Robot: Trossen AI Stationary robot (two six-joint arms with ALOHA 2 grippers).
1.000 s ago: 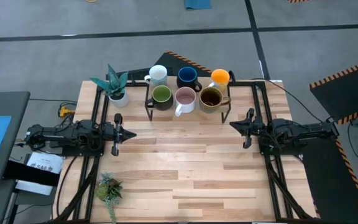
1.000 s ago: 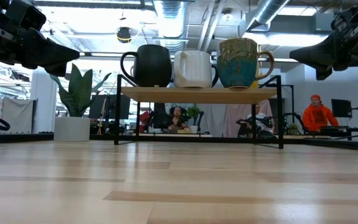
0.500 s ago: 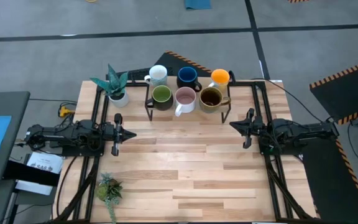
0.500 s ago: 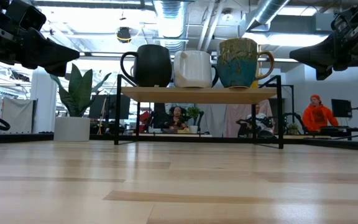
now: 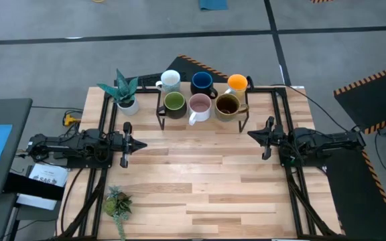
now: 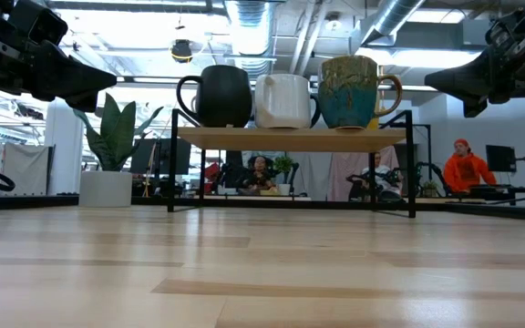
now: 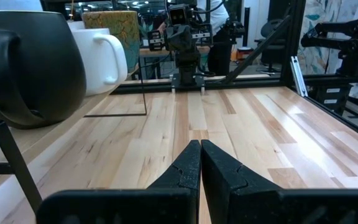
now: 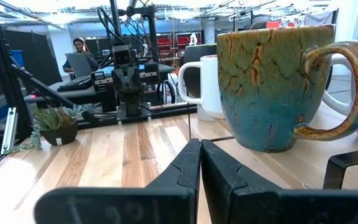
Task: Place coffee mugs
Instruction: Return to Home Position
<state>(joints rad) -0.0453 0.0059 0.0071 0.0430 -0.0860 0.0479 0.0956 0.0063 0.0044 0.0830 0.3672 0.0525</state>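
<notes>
Six mugs stand upright on a small black-framed rack (image 5: 202,115) at the table's far edge. The back row holds the white (image 5: 170,80), dark blue (image 5: 202,82) and orange (image 5: 237,84) mugs. The front row holds the olive green (image 5: 174,103), pink (image 5: 199,106) and brown (image 5: 227,105) mugs. The low view shows the front three (image 6: 285,98) on the shelf board. My left gripper (image 5: 143,143) waits shut at the table's left side, my right gripper (image 5: 249,134) shut at the right side. Both point toward the table's middle and touch nothing.
A tall-leaved plant in a white pot (image 5: 126,94) stands left of the rack. A small succulent (image 5: 118,203) sits near the table's left near corner. The bare wood of the table (image 5: 200,181) stretches between the two arms. People show in the room beyond (image 6: 464,166).
</notes>
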